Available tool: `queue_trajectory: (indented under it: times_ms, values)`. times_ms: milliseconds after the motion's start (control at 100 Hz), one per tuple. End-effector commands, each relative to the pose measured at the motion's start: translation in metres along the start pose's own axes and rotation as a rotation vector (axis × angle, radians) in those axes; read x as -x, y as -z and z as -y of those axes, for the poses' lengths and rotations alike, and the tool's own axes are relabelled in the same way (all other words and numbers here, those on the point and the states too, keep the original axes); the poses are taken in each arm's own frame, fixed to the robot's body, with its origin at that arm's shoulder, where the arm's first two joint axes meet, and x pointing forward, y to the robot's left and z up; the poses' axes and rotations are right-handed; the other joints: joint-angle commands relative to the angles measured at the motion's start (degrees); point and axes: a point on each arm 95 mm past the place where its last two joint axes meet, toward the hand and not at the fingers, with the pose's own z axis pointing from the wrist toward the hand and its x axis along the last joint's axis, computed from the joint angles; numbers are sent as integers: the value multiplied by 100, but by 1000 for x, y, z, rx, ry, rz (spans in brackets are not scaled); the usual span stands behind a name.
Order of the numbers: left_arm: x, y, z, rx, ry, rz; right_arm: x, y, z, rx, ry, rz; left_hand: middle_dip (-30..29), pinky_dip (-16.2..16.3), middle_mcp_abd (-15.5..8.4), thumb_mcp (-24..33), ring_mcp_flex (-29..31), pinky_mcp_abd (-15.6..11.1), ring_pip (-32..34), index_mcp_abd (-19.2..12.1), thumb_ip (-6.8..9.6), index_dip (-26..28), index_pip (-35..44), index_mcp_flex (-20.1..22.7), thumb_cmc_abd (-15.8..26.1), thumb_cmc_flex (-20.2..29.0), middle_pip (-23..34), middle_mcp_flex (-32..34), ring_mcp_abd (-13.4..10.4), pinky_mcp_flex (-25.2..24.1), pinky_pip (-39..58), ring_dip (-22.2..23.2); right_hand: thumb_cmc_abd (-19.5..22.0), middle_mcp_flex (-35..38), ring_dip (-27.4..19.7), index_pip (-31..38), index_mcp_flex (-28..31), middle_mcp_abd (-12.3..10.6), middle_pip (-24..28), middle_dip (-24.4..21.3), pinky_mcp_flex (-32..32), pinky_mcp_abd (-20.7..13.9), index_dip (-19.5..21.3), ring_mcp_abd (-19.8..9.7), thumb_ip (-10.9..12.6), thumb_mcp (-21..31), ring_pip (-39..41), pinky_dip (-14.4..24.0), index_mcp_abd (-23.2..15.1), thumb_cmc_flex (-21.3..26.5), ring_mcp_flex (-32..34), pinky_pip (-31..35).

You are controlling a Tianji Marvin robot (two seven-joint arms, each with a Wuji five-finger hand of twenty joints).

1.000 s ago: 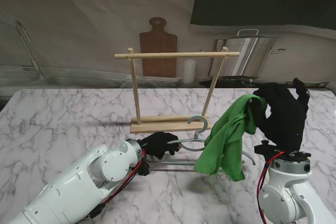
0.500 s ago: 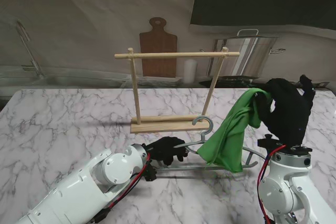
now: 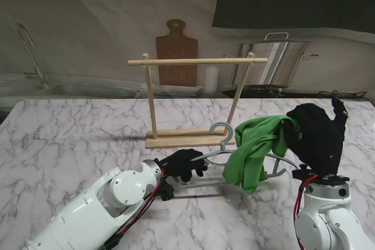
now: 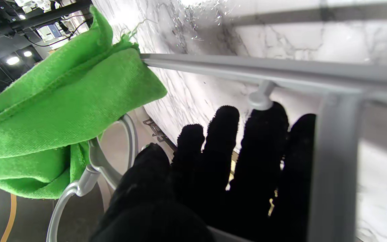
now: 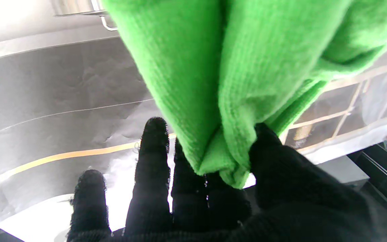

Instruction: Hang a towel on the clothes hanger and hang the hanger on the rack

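towel [image 3: 253,147]: 1 | hanger [image 3: 221,139]: 1 | rack [image 3: 193,100]: 1 | cutting board [image 3: 176,57]: 1

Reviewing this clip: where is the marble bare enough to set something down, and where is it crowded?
Bare marble spans the table's left half, left of the rack. Crowded: nearer to me than the rack, where the left hand grips the hanger and the right hand holds the green towel over it.

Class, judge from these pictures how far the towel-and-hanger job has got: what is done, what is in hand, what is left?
Done: the left robot hand has the grey hanger raised off the table. In hand: the right robot hand pinches the green towel, which drapes over one hanger arm but is not released. Left: letting go of the towel, then hooking the hanger on the wooden rack, whose top bar is bare.
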Motion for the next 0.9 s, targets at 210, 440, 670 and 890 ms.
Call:
queue_trajectory:
  times_ms: [210,440,670,890]
  values:
    - [-4,0,0,0,-6,-5,7,7,14,-62,91,131,74,144,58,-81,143,119,172,42,-44,145,-105,125,460,292,90,209,257,159,1987,33,151,-31,68,304,230,226,97,-1,-156,76,-62,123,43,187,115,135,64,563,-120,-131]
    - [2,-3,12,-34,-57,44,2,20,6,-120,108,161,82,132,55,-81,137,99,199,42,-43,159,-113,121,462,290,101,202,239,150,2000,35,50,115,86,214,389,290,64,12,-117,82,-78,170,17,346,169,209,114,470,-29,-97]
    - [3,-10,16,-39,-40,70,-9,36,-2,-191,95,135,83,127,70,-80,148,114,227,49,-43,160,-123,127,458,302,106,197,248,171,2026,38,-49,223,90,151,496,326,9,21,-73,105,-68,208,34,464,155,252,142,437,56,-85]
    - [1,-13,15,-35,-31,91,-16,43,-7,-238,92,151,66,115,93,-81,154,131,227,71,-46,155,-146,132,456,326,87,195,263,183,2033,27,-182,370,140,117,612,433,-45,67,-12,100,-73,275,82,644,221,305,231,399,197,-40]
